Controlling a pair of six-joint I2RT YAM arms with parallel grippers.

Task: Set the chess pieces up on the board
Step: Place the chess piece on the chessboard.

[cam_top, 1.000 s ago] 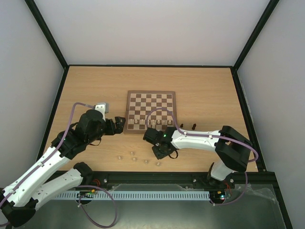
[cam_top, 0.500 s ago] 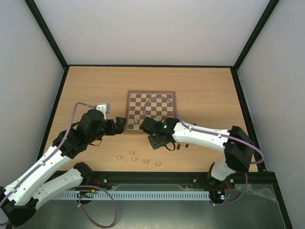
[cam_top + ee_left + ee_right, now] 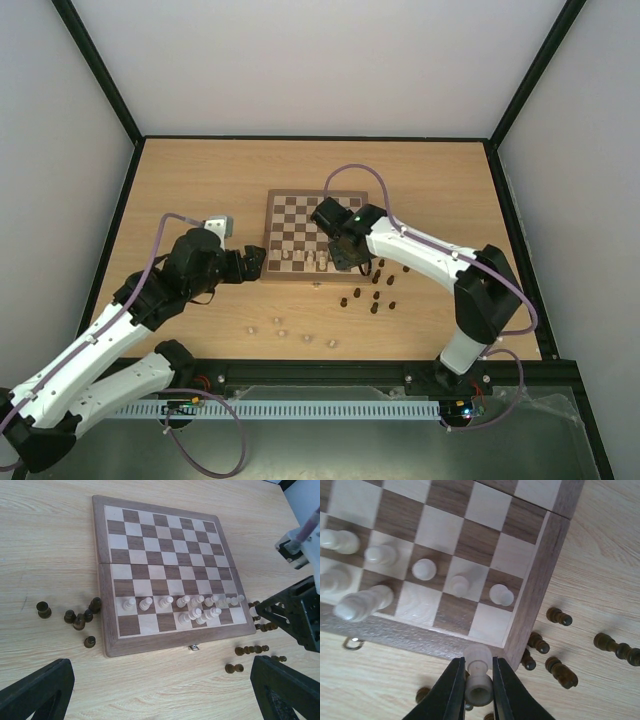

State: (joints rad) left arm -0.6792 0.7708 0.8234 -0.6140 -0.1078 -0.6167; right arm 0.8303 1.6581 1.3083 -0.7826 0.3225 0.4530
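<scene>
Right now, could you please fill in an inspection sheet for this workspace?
Surface: light-wood table.
Job's things: board mid-table; pale pieces in its two near rows; loose pale pieces in front of the board; dark pieces scattered right of the board.
Clutter: nothing seen.
Jaws: left jaws open beside the board's near left corner; right jaws shut on a pale piece by its near right corner.
Cables: purple cable looped along each arm.
Surroundings: black frame, white walls.

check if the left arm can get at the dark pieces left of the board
Probably yes. The left gripper is open and empty, and its wrist view shows those dark pieces loose on the table beside the board, nothing over them. The right arm is at the board's other side.
</scene>
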